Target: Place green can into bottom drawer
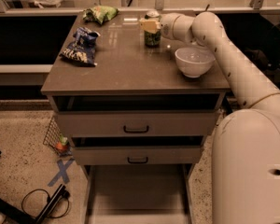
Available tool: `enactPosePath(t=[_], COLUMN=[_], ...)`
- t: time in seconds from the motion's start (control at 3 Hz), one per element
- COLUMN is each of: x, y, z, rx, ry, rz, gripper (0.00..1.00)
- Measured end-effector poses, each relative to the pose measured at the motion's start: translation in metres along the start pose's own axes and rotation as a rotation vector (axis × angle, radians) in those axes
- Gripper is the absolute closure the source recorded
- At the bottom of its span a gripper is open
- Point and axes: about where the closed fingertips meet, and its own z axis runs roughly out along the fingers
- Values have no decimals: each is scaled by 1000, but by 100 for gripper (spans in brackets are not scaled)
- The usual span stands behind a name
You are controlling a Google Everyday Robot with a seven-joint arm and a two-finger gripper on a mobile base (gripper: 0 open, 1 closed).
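Note:
The green can (152, 38) stands upright on the cabinet top (126, 64), at the back and right of centre. My gripper (150, 25) reaches in from the right and sits at the can's upper half, in front of it, so only the can's silver top and lower body show. The bottom drawer (137, 192) is pulled out below the two upper drawers, and its flat floor is bare.
A white bowl (194, 62) stands right of the can, under my arm. A blue snack bag (80, 45) and a green snack bag (100, 14) lie at the left and back. The middle drawer (137, 155) and top drawer (136, 124) stand slightly ajar. A cable (46, 202) and a wire basket (58, 136) are on the floor at left.

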Motion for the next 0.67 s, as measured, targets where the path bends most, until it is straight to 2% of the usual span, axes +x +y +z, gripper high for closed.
enactPosePath(t=[0.33, 0.67], x=[1, 2], y=[3, 4], z=[4, 4], rx=[-6, -7], ry=[2, 2], rz=[1, 1], gripper=[100, 100])
